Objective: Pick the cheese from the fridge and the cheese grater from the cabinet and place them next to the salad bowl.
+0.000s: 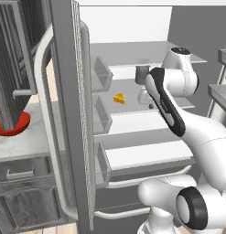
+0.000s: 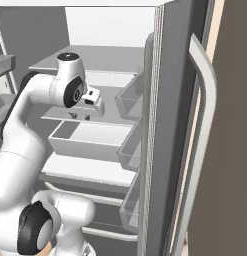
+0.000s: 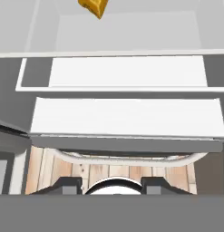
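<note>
The claw (image 2: 79, 116), whose spread cannot be told, is held inside the open fridge (image 1: 132, 50), poised above the shelf (image 1: 132, 103) on which the cheese (image 1: 119, 98) lies ungrasped, apparently for an approach from above.

The fridge (image 1: 68, 114) has a matt grey shell, see-through grey shelves (image 1: 146, 155) and pale glossy handles (image 2: 205, 130). The cheese (image 1: 119, 98) looks waxy yellow-orange. The bowl (image 1: 16, 126) is glossy red; the worktop (image 1: 27, 141) is pale and stone-like. The floor (image 3: 109, 171) shows light wood planks.
</note>
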